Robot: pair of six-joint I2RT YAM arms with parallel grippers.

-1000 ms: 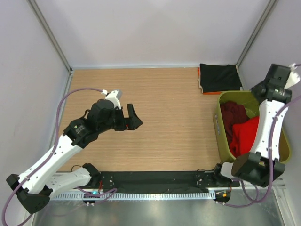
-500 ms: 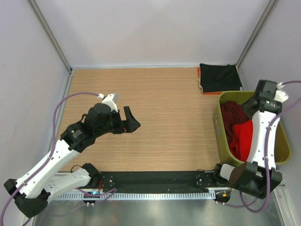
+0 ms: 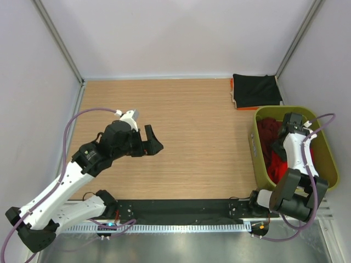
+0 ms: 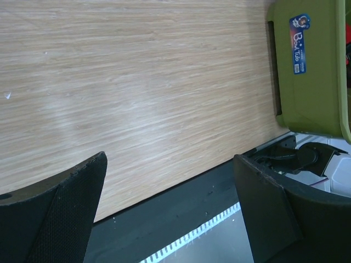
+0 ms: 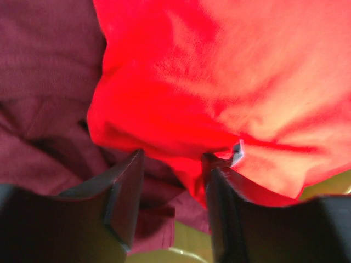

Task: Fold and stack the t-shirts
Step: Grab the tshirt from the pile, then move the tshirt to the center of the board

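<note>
Reaching down into the basket, the right arm bends steeply over it, its wrist low above the heap of cloth inside. The basket stands at the right edge of the table, toward the near corner. It holds two crumpled shirts: the maroon shirt fills its far and left part, and the red shirt lies toward its near part, partly hidden from above by the arm.

The wrist view shows the right gripper close over both shirts. Its jaws stand parted with a narrow gap. A lower fold of the red shirt hangs into that gap and meets the right-hand finger. Between that fold and the other finger only the maroon shirt shows. The cloth is not pinched; the pincer is released. A bit of the basket's green floor shows below the fingers.

The black shirt lies folded flat at the far right corner of the table, right up against the basket's far rim. An orange edge peeks out along its left side.

The left arm stretches over the left half of the table. The left gripper hangs above bare wood with its jaws spread wide, holding nothing. Its wrist view looks past the two dark fingers across the wood to the basket's side, which bears a blue sticker.
</note>
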